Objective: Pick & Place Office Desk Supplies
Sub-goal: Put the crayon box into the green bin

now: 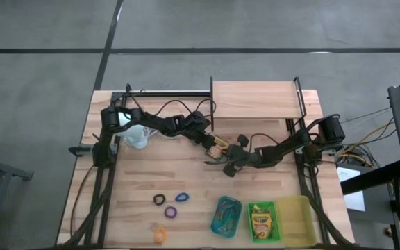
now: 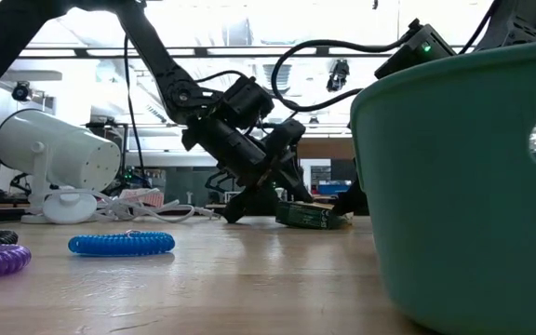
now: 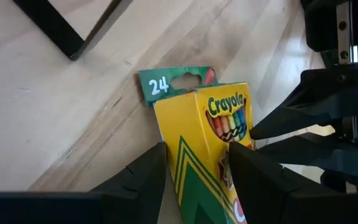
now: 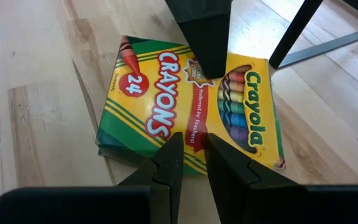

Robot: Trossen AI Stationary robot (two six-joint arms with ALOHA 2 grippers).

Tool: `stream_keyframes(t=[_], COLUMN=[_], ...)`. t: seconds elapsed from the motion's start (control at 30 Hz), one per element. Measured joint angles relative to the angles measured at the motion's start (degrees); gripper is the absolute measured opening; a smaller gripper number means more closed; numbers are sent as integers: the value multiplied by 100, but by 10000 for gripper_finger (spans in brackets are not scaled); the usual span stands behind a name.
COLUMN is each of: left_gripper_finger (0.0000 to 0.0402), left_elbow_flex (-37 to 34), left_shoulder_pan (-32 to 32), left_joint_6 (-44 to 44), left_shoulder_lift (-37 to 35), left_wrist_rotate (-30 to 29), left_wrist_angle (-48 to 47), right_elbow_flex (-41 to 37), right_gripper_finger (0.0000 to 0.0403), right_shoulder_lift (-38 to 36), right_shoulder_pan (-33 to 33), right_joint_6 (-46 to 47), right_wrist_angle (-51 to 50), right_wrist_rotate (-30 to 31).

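A yellow-and-green crayon box lies on the wooden table just in front of the raised shelf, printed face up. My left gripper reaches it from the far left and is shut on it. My right gripper comes from the right. Its two fingers stand a narrow gap apart at the box's near long edge. Whether they touch the box I cannot tell. Black, blue, purple and orange loops lie loose near the front. My left gripper has the crayon box between its two fingers. One finger stands against the box's far long side; the other lies on the printed face. The fingers slant down from the far left. The box rests on the table.
Teal, green and yellow trays stand at the front right; the green one holds another crayon box. A white lamp with its cord lies at the far left. The wooden shelf on black legs stands at the back.
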Motion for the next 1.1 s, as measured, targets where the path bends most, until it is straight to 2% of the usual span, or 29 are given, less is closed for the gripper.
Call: stream_keyframes(t=[0.3, 0.53, 0.77, 1.1], left_gripper_finger=[173, 173, 173, 173], left_elbow_flex=[-2, -3, -4, -4], left_shoulder_pan=[0, 7, -7, -7], left_joint_6=[212, 260, 251, 162], left_shoulder_lift=[0, 0, 0, -33], left_wrist_rotate=[-60, 107, -212, -300], left_wrist_angle=[-40, -74, 5, 27], right_elbow_flex=[0, 0, 0, 0], right_gripper_finger=[68, 68, 68, 68], right_shoulder_lift=[0, 0, 0, 0], right_shoulder_pan=[0, 0, 0, 0], right_joint_6=[4, 4, 20, 20], right_wrist_angle=[7, 7, 11, 13], right_wrist_rotate=[0, -2, -2, 0])
